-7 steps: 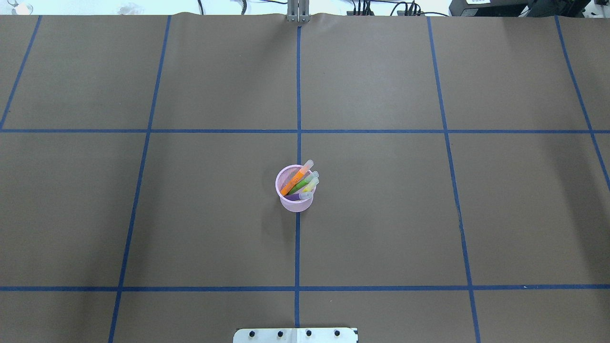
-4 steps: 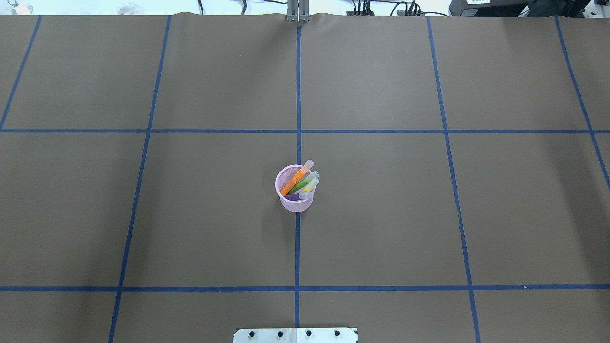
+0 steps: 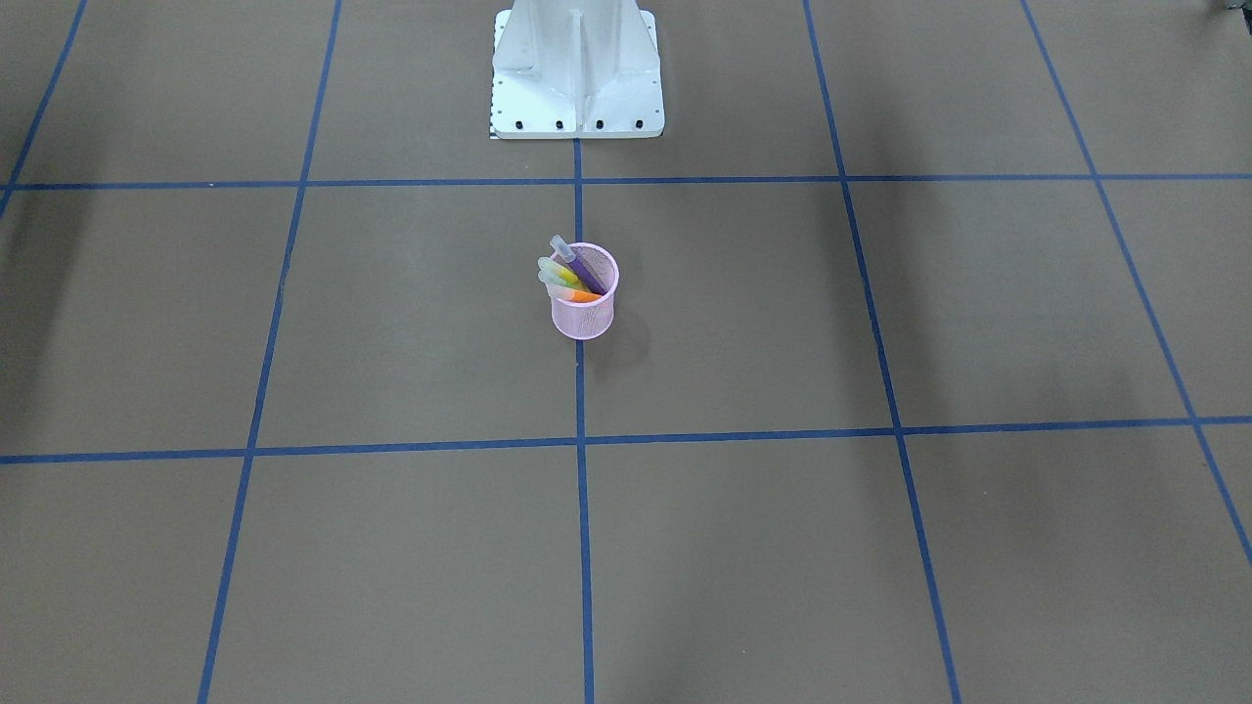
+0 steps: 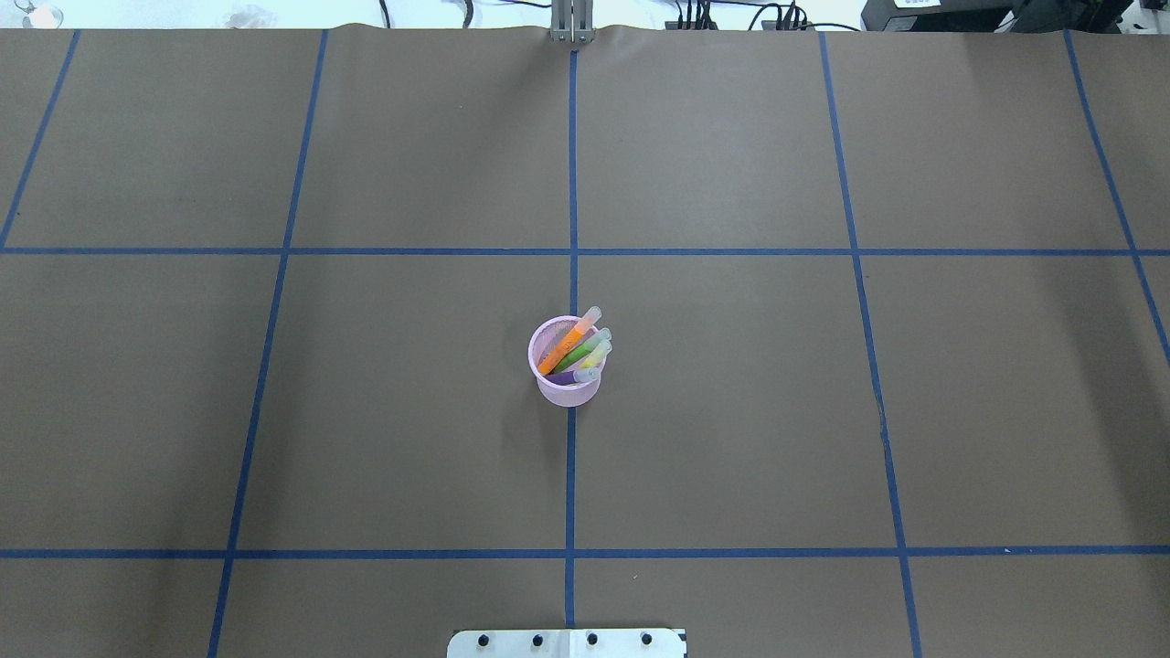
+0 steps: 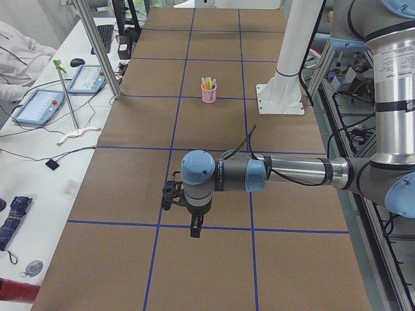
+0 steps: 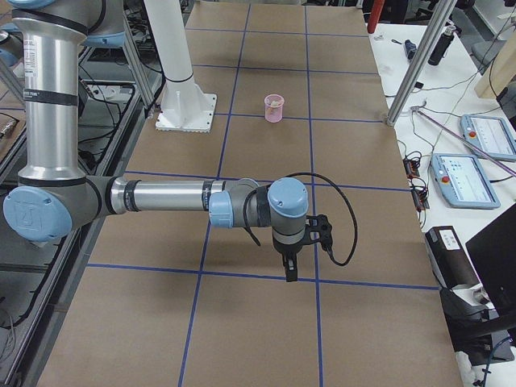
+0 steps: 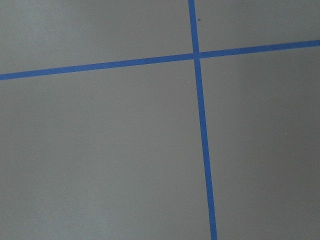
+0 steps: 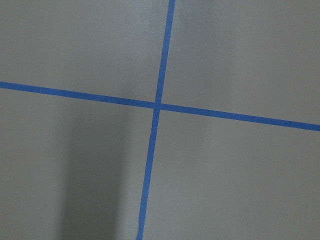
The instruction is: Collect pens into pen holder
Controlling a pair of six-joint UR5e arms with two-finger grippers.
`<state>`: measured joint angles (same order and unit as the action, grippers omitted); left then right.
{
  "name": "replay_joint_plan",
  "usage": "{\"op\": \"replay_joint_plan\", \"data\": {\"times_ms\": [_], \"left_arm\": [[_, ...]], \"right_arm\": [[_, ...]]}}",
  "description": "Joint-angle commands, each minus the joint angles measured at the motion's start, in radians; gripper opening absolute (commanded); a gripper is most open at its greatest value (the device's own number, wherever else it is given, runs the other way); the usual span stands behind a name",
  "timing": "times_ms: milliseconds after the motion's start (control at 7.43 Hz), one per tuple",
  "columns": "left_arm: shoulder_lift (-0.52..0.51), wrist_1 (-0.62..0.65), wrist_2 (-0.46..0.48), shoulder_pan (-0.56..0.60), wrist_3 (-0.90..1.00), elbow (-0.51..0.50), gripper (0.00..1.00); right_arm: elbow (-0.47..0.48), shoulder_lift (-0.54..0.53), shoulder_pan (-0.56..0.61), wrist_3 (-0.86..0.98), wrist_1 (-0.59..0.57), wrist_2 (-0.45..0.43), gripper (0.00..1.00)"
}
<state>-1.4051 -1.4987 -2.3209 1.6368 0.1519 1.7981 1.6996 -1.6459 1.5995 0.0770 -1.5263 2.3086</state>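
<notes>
Brown paper crossed by blue tape lines (image 4: 570,475) covers the table (image 4: 731,439). At its middle, the small round pink wire-mesh pen holder (image 4: 569,393) stands upright on a tape line. Inside it lean the orange pen (image 4: 565,350), green pen (image 4: 576,356), yellow pen (image 4: 594,356) and purple pen (image 4: 559,376), pale caps above the rim. Each arm stretches out level with its wrist bent downward, well apart from the cup. The left gripper (image 5: 195,228) and right gripper (image 6: 290,272) point at the table; whether their fingers are apart or together cannot be told.

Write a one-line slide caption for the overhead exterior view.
Four pens lean in the pink holder on the centre tape line of the table.
</notes>
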Motion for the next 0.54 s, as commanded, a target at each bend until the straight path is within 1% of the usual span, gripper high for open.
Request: {"op": "replay_joint_plan", "data": {"times_ms": [0, 404], "left_arm": [[0.000, 0.000, 0.000, 0.000, -0.002, 0.000, 1.00], [0.000, 0.000, 0.000, 0.000, -0.002, 0.000, 1.00]], "right_arm": [[0.000, 0.000, -0.001, 0.001, 0.000, 0.000, 1.00], [-0.003, -0.012, -0.001, 0.000, -0.002, 0.003, 1.00]]}}
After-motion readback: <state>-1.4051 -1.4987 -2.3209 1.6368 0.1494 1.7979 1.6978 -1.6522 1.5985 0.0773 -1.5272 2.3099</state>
